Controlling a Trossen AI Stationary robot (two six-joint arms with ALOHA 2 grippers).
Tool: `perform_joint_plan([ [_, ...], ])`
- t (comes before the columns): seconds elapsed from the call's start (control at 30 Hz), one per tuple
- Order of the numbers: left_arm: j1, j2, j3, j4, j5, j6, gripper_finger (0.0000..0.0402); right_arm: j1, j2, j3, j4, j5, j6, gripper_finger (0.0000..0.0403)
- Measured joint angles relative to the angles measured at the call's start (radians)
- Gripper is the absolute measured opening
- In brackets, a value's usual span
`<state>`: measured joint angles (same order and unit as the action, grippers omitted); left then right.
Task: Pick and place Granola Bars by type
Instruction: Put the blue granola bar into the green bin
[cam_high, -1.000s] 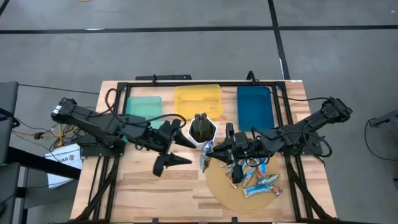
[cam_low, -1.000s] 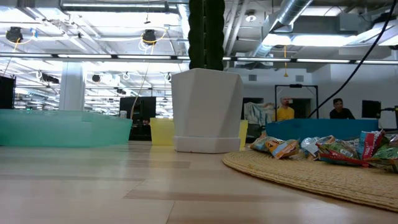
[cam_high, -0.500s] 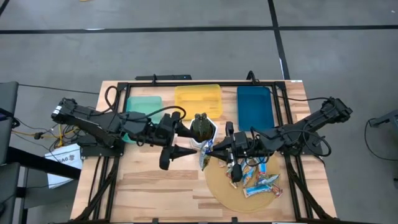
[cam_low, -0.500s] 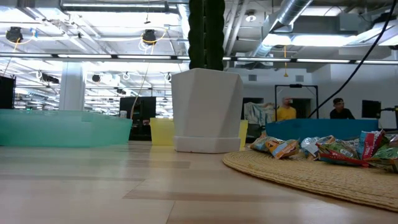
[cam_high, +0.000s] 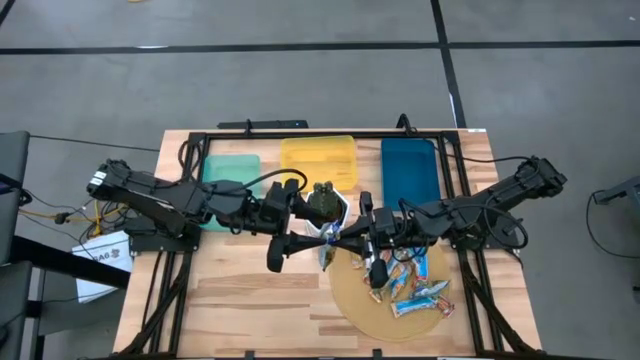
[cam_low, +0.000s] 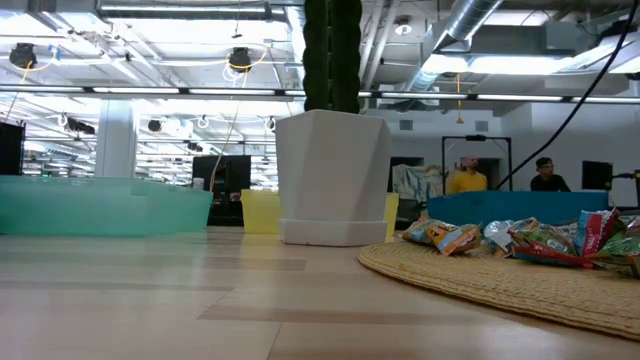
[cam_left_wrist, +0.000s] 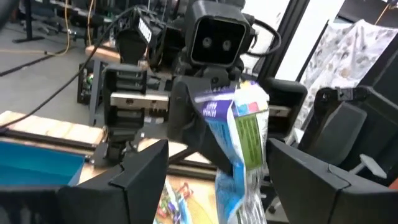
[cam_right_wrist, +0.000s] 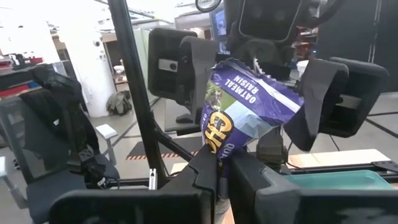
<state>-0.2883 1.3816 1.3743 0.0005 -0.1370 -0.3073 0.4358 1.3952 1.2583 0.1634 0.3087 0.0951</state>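
Note:
A blue-and-purple granola bar (cam_high: 328, 252) hangs in the air near the white pot with a dark plant (cam_high: 324, 207). My right gripper (cam_high: 345, 237) comes level from the table's right and is shut on it. My left gripper (cam_high: 312, 238) comes level from the left and is open. Its two fingers (cam_left_wrist: 146, 165) stand on either side of the bar (cam_left_wrist: 244, 134); I see no touch. More granola bars (cam_high: 410, 285) lie in a heap on a round woven mat (cam_high: 372, 312). My right gripper pinches the bar's near end (cam_right_wrist: 217, 148) between its two fingers (cam_right_wrist: 245, 171). The fingers come level from the table's right. The bar sticks out past the fingertips toward my left gripper, printed face showing, lifted clear of the table.
Three trays stand along the far edge: green (cam_high: 230, 175), yellow (cam_high: 318, 160), blue (cam_high: 408, 170). The pot (cam_low: 333, 175) stands just behind the two grippers. Bare wood lies at the near left. People stand in the room beyond the table.
My left gripper has moved toward the table's right, up to the bar held by my right gripper, and its open fingers now stand on either side of it. The bar has stayed in place.

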Motion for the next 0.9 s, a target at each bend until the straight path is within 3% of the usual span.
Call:
perform_joint_plan([
  [0.4,0.009,0.007,0.000,0.011,0.001,0.000,0.0240,0.000,0.000,0.000,-0.001,0.000,0.000,0.0013],
  [0.9,0.009,0.008,0.000,0.016,0.030,0.027,0.0068,-0.001,0.000,-0.001,-0.005,0.004,0.002,0.0035],
])
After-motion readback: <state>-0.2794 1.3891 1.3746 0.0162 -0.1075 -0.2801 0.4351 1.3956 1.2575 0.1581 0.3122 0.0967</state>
